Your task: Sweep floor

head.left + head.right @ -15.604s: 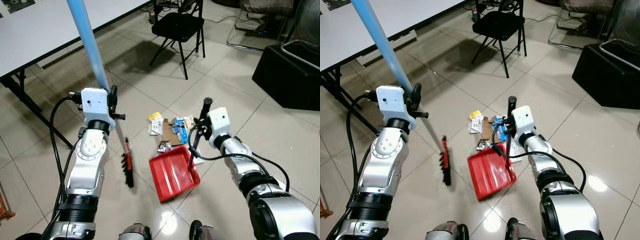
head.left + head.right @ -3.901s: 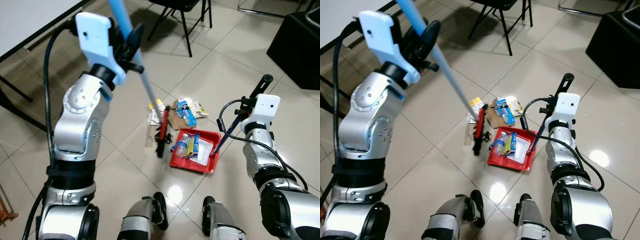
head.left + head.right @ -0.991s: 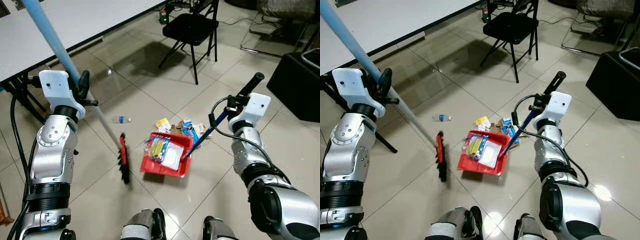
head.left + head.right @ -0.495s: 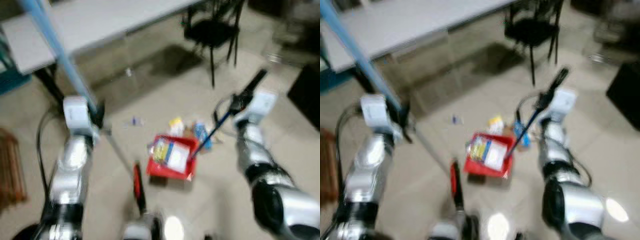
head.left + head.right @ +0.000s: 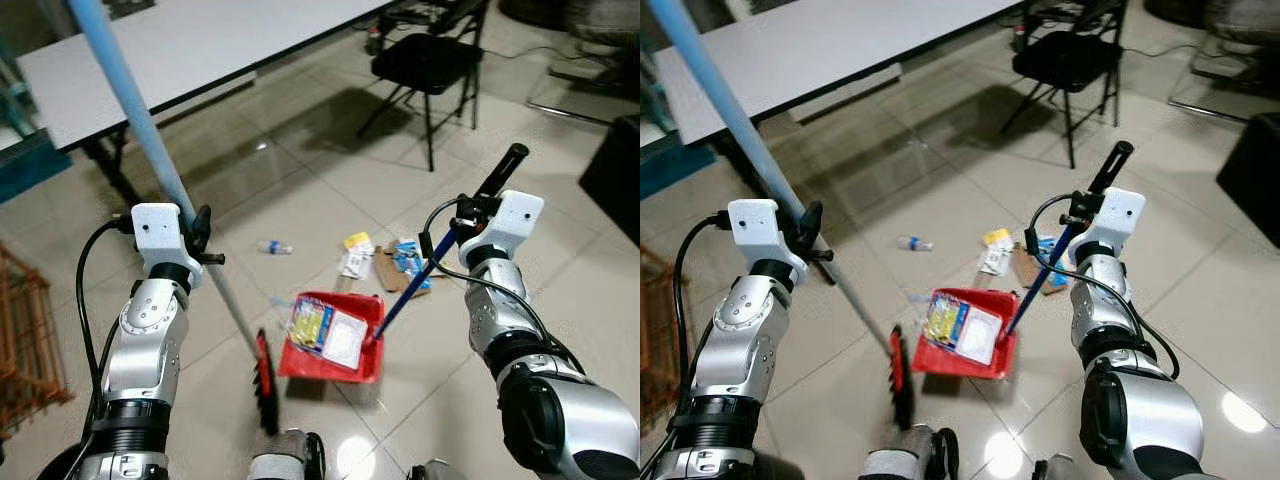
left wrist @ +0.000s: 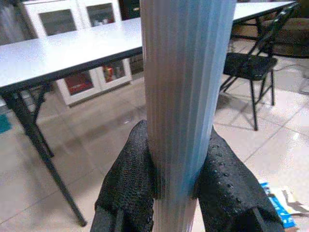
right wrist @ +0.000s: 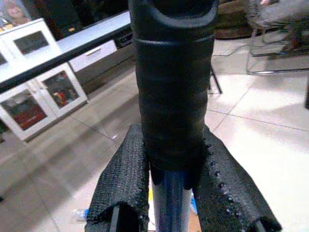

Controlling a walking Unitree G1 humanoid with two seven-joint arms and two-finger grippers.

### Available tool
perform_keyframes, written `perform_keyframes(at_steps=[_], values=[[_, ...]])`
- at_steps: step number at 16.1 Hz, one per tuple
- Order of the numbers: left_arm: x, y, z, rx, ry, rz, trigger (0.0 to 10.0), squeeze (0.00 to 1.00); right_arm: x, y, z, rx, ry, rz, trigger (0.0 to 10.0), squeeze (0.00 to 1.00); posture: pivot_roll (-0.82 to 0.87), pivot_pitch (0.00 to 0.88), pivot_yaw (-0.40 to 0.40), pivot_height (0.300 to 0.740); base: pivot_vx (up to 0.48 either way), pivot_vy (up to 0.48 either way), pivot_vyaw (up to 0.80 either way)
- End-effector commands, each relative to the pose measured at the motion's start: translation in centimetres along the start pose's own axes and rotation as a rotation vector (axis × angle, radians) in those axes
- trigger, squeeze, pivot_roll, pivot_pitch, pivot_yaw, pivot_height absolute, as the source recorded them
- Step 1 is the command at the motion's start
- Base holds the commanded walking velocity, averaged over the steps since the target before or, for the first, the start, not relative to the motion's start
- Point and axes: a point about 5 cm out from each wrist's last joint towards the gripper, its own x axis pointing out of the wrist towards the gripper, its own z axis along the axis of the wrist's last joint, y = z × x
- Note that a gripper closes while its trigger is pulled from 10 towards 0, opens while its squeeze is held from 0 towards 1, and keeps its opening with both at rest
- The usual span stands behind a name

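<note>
While both arms work as a pair, each tool is clamped on a long handle so the robot can reach the floor (image 5: 300, 200) without bending. The left tool (image 6: 169, 179) is closed tight on the pale blue broom handle (image 5: 130, 110), its fingers (image 6: 128, 179) pressed against either side of the shaft. The handle slants down and to the right, so the red and black broom head (image 5: 264, 385) rests on the tiles near the robot's feet, just left of the dustpan. The right tool (image 7: 166, 186) is likewise shut on the black grip (image 5: 500, 170) of the dustpan's dark blue stick (image 5: 415, 280), which slopes down to the red dustpan (image 5: 330, 355). The dustpan is held off the floor between the arms and already carries a yellow packet (image 5: 308, 322) and a white wrapper (image 5: 345, 338), which suggests it is set as the catch for the broom. Farther off, scraps of card and packets (image 5: 385, 262) lie just beyond the dustpan, and a small plastic bottle (image 5: 272, 247) lies apart to the left. Judging from these leftovers, sweeping is partly done. A white table (image 5: 210, 40) stands far left, a black chair (image 5: 430, 60) far right.
</note>
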Motion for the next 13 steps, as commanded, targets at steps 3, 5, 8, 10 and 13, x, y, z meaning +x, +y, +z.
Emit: perform_keyframes(at_steps=[3,5,8,10,13], values=[[0.31,-0.12,1.69,0.029,-0.073,-0.002,10.0,0.0,0.26,0.33,0.81,0.002,-0.047,0.009,10.0,0.0,0.03,0.114,0.159,0.74,0.0,0.0,0.69],[0.25,-0.28,1.68,0.024,-0.072,-0.006,10.0,0.0,0.25,0.33,0.81,0.001,-0.047,0.011,10.0,0.0,0.03,0.119,0.159,0.74,0.0,0.0,0.8],[0.24,-0.29,1.81,0.026,-0.073,-0.008,10.0,0.0,0.2,0.28,0.75,0.001,-0.046,0.015,10.0,0.0,0.04,0.134,0.159,0.74,0.0,0.0,0.8],[0.24,-0.26,1.93,0.029,-0.075,-0.009,10.0,0.0,0.17,0.37,0.7,0.003,-0.046,0.021,10.0,0.0,0.04,0.139,0.157,0.74,0.0,0.0,0.8],[0.25,-0.44,2.13,0.035,-0.079,-0.014,10.0,0.0,0.2,0.47,0.72,0.004,-0.045,0.029,10.0,0.0,0.04,0.146,0.154,0.74,0.0,0.0,0.8]])
